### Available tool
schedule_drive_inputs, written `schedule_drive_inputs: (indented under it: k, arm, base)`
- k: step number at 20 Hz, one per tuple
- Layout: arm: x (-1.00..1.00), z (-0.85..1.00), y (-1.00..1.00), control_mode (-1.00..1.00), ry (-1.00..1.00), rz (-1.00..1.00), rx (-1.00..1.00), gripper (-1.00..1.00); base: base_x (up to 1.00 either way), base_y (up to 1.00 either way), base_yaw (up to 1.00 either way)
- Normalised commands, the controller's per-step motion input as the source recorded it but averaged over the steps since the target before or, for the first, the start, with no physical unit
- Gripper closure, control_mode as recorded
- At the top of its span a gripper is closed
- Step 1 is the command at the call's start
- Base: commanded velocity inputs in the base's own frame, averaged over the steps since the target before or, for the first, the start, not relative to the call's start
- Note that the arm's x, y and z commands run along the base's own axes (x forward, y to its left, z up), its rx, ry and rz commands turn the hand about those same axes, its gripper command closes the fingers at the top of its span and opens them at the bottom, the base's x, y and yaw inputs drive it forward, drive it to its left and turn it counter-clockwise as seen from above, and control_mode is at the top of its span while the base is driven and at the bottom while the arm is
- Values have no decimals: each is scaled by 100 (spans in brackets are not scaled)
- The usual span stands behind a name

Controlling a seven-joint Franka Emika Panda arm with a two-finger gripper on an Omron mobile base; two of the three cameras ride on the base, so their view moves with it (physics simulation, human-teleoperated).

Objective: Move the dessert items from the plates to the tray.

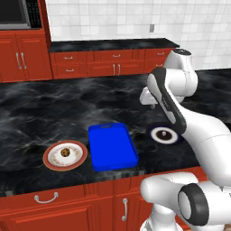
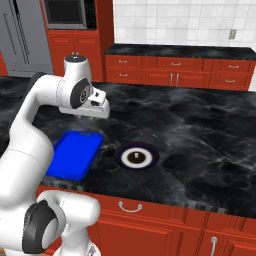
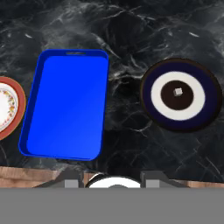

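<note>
On the black marble counter [image 1: 54, 113] the bright blue tray [image 1: 113, 146] lies bare near the front edge, between the two plates. To its left sits the cream plate with the orange-red patterned rim [image 1: 65, 155], carrying the round tan-brown cookie with dark chips [image 1: 65, 152] at its middle. To the tray's right, well apart from it, lies the navy-rimmed plate [image 3: 181, 95], white ring around a dark centre, and in that centre rests the tiny whitish bit [image 3: 177, 91]. The arm's hand hangs above the counter, over the gap between tray and navy plate, looking straight down. In the hand view the two dark fingers [image 3: 74, 178] rise at the bottom edge with a moderate gap between them and nothing held; only their tips show, so their exact spread cannot be told. The whitish bit lies up and to the right of the fingers, the tray up and to their left, and the cookie plate [image 3: 8, 107] is cut by the left edge.
</note>
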Motion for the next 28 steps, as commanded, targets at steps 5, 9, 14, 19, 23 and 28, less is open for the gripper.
schedule_drive_inputs:
  k: [5, 9, 14, 19, 23, 28]
  arm:
    - [0, -8, -29, -100, 6, 3, 0, -100]
    - [0, -33, -45, -100, 5, 6, 0, -100]
    - [5, -45, -26, -100, 1, 3, -2, -100]
    - [6, -46, -17, -100, 10, 2, -2, -100]
    - [13, -39, -7, -100, 19, 0, -2, -100]
    - [18, -37, -16, -100, 14, 2, -1, -100]
  base:
    - [0, 0, 0]
    - [0, 0, 0]
    - [0, 0, 0]
    - [0, 0, 0]
    - [0, 0, 0]
    - [0, 0, 0]
